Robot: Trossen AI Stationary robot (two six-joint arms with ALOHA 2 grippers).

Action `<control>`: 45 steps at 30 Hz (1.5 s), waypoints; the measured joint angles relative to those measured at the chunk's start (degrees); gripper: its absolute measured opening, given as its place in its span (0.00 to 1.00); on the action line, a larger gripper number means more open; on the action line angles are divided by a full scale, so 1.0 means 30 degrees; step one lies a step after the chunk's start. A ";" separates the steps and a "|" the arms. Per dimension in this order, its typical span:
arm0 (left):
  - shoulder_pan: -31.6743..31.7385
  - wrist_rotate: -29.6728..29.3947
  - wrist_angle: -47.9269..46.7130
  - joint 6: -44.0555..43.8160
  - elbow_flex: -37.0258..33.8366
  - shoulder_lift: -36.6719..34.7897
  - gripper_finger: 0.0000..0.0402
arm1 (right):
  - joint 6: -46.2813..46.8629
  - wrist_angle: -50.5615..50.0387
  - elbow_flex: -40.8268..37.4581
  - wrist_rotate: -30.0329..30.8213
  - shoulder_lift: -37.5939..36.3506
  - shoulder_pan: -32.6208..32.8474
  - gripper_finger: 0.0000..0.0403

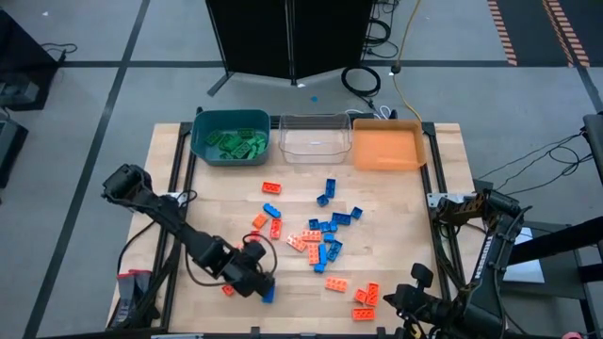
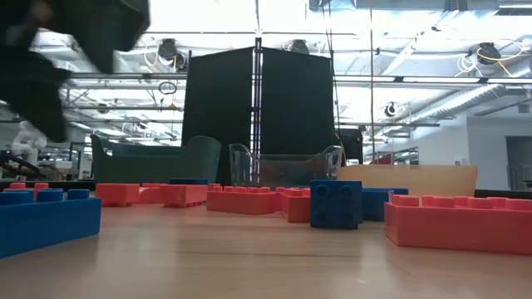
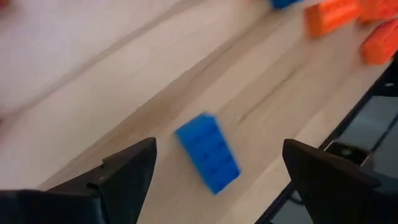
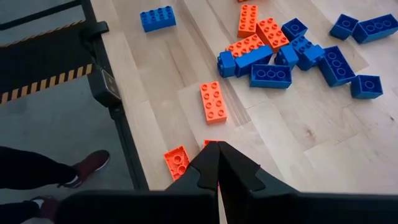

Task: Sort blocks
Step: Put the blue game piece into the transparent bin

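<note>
Dozens of blocks (image 1: 320, 235), blue and orange, lie scattered across the middle of the counter (image 1: 396, 202), with green ones in the teal bin (image 1: 230, 137). The left claw (image 3: 214, 165) hangs spread wide over a lone blue block (image 3: 208, 152) near the counter's front edge. The right claw (image 4: 218, 163) is pressed together at the front right corner, holding nothing.

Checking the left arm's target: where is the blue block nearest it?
In the high view, the blue block lies near the table's front edge on the left, just beside the open left gripper; the left wrist view shows it between the fingers.
</note>
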 joint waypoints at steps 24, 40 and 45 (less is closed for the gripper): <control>-0.1000 -0.0247 0.0175 3.3917 0.1610 0.0783 0.88 | -0.1260 -0.0411 0.0000 0.0029 0.0000 0.0004 0.00; -0.0751 0.0823 0.0166 4.3807 0.1709 0.4820 0.88 | -0.1974 -0.0332 0.0000 0.0000 0.0000 0.0252 0.00; -0.0743 0.0721 0.0727 4.5552 0.1670 0.4951 0.88 | -0.1549 -0.0322 0.0000 0.0000 0.0000 0.0435 0.00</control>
